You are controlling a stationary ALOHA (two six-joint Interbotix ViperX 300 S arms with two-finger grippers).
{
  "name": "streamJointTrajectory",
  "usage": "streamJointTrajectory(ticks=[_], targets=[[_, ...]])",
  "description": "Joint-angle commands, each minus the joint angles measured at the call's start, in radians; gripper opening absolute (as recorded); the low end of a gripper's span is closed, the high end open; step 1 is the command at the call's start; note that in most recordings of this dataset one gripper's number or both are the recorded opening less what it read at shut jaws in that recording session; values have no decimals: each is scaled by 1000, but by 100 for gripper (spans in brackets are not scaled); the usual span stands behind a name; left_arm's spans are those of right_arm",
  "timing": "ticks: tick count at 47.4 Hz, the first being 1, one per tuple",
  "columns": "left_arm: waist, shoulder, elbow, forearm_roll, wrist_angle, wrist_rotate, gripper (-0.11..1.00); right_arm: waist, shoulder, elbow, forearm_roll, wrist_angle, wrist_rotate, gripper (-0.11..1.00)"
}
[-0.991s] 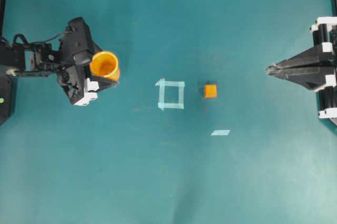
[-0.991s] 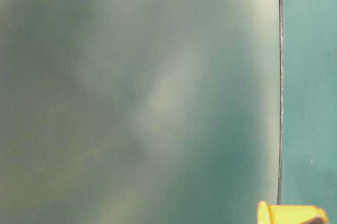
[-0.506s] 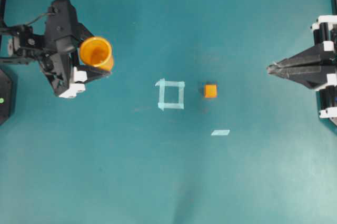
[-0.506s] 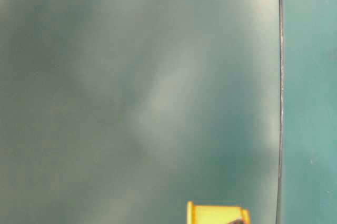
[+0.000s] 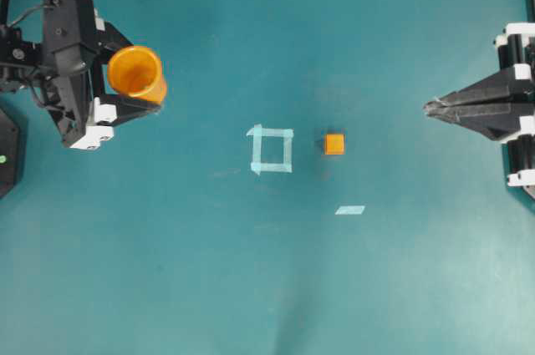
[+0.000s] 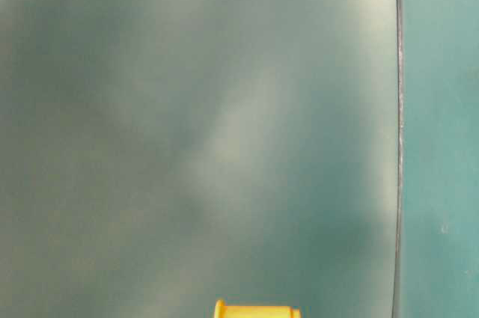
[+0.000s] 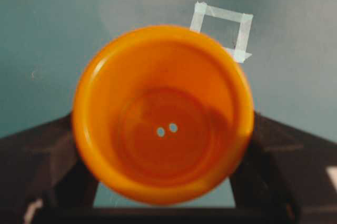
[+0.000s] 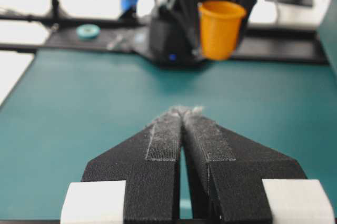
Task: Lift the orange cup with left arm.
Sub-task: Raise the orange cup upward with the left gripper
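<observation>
Orange cup (image 5: 135, 73) upright, clamped in left end effector (image 5: 125, 86), off table

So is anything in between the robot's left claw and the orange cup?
No, nothing is. The left gripper already holds the orange cup between its fingers, one on each side. The right wrist view shows the cup up off the table, and it looks empty inside.

A robotics lab: teal table (image 5: 251, 288) with tape markers (image 5: 271, 150), black rig frame (image 8: 158, 21), office chairs behind.
</observation>
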Motion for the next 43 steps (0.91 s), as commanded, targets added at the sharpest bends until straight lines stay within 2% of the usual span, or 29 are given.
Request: streamJointTrajectory(ticks=[1,43], targets=[[3,-15,-31,3,12,0,64,0,0,-32,-2,-3,2,0],[3,-21,-40,3,37,-5,64,2,-2,-34,-2,-2,0,0]])
